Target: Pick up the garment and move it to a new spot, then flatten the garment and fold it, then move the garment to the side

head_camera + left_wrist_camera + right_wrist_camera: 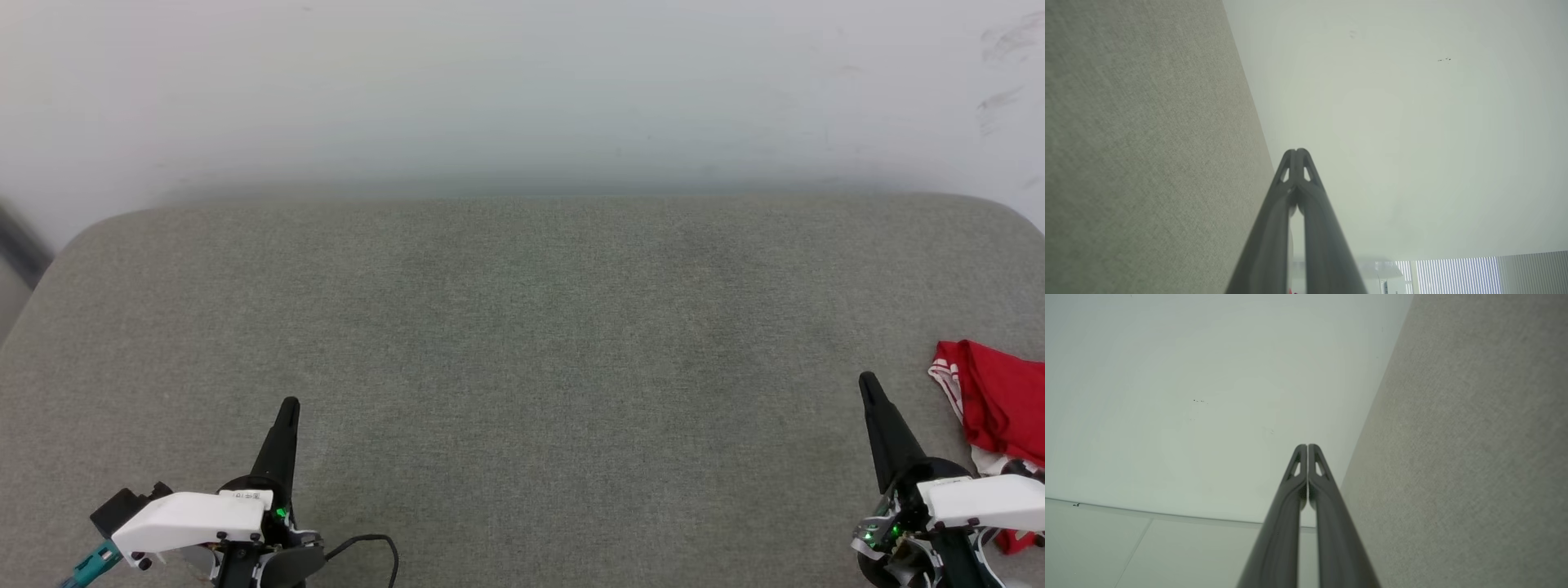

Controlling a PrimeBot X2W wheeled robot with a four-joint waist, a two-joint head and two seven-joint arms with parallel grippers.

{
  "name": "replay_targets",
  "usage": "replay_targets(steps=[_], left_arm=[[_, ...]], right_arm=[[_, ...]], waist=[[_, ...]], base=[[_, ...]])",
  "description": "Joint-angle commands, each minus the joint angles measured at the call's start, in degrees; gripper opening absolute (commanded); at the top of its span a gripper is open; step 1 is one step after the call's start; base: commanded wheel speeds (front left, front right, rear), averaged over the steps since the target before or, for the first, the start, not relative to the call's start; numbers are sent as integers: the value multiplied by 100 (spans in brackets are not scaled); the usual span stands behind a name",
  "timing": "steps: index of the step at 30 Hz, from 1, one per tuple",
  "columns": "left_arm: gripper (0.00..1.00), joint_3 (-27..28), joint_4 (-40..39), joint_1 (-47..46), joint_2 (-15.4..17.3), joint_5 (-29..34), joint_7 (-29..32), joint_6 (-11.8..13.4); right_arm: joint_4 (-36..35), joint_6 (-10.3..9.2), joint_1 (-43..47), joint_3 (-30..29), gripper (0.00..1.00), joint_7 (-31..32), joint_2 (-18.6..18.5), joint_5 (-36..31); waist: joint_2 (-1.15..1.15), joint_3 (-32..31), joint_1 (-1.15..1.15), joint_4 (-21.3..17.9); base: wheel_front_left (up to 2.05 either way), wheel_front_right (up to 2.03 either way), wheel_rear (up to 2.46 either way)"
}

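shirt: the red shirt lay bunched at the right edge of the pad, striped trim showing, partly cut off by the frame.
left claw: my left claw had its fingers pressed together on nothing, over the pad's near left.
right claw: my right claw was likewise closed and held nothing, just left of the shirt; i could not tell if they touched.
edges: the pad's far edge met a pale wall; its far corners were rounded.
room: a broad stretch of pad lay between my claws.
around: a black cable curled by my left wrist.
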Motion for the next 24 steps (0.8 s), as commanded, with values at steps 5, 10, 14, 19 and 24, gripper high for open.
replay_targets(steps=[5, 10, 14, 19, 24], left_arm=[[0, 77, 5, -118, -24, -250, 74, -70], [0, 123, 14, -137, -45, -422, 128, -103], [0, 162, 24, -135, -57, -558, 173, -132], [0, 200, 31, -155, -77, -708, 209, -155], [0, 196, 30, -149, -75, -691, 208, -148]], right_arm=[[56, 0, -129, -39, 0, 37, 10, 295], [102, 0, -170, -63, 0, 53, 17, 503], [141, 0, -178, -83, 0, 67, 23, 661], [176, 0, -210, -105, 0, 88, 30, 834], [173, 0, -206, -114, 0, 98, 37, 802]], waist=[[0, 11, 0, 8], [0, 21, 0, 15], [0, 29, 0, 20], [0, 38, 0, 27], [0, 38, 0, 27]], base=[[0, 0, 0], [0, 0, 0], [0, 0, 0], [0, 0, 0], [0, 0, 0]])
